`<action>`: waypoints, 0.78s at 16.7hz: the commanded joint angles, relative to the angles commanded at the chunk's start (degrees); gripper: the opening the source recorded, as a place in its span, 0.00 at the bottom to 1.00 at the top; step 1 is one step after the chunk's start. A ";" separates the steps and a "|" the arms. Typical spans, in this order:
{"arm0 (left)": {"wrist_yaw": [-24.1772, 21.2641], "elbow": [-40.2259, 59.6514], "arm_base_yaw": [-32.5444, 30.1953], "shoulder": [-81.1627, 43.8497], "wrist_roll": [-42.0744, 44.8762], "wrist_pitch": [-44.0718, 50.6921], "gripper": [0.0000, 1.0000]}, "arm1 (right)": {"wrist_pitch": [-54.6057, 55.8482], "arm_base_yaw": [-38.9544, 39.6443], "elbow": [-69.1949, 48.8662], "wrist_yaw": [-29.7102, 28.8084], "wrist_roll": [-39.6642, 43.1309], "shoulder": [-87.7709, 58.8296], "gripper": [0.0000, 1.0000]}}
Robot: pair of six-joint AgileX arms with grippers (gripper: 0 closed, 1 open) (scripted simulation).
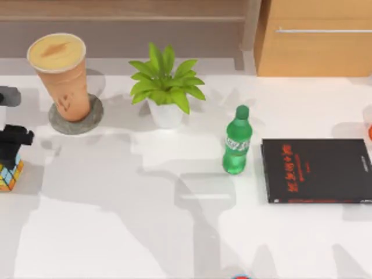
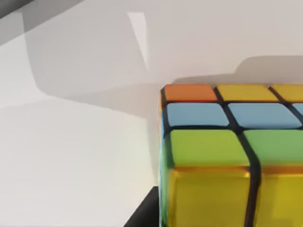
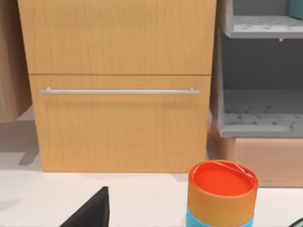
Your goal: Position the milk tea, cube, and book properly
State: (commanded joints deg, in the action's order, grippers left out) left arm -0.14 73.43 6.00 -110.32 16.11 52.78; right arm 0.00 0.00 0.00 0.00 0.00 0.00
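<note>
Left pincer [image 1: 11,152] sits atop the cube [image 1: 10,174] — well clear of the milk tea [image 1: 61,75] on its coaster [image 1: 75,116] — presumably gripping it, though I cannot tell.

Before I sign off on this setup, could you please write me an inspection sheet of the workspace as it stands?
Surface: white table, streaked with shadows.
Job's things: milk tea upright on a round grey coaster at the far left; cube at the table's left edge; black book with red lettering lying flat at the right.
Clutter: potted plant mid-table, green bottle upright to its right, orange-topped can near the drawers.
Grippers: left gripper is right over the cube; whether it grips cannot be told. Right gripper's dark finger faces the drawers.
Cables: nothing seen.
Surroundings: wooden drawer unit, grey shelves.
</note>
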 joint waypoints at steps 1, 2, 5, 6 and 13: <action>0.00 0.58 -0.08 0.28 0.06 0.94 0.00 | 0.00 0.00 0.00 0.00 0.00 0.00 1.00; 0.01 1.17 -0.10 0.55 0.07 2.12 0.00 | 0.00 0.00 0.00 0.00 0.00 0.00 1.00; 0.04 3.01 0.03 1.69 -0.13 5.21 0.00 | 0.00 0.00 0.00 0.00 0.00 0.00 1.00; 0.06 3.40 0.03 1.99 -0.15 5.63 0.00 | 0.00 0.00 0.00 0.00 0.00 0.00 1.00; -0.42 5.38 -0.28 4.74 -0.19 5.10 0.00 | 0.00 0.00 0.00 0.00 0.00 0.00 1.00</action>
State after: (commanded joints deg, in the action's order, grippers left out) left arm -0.56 78.82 5.72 -105.58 15.91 57.88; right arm 0.00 0.00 0.00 0.00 0.00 0.00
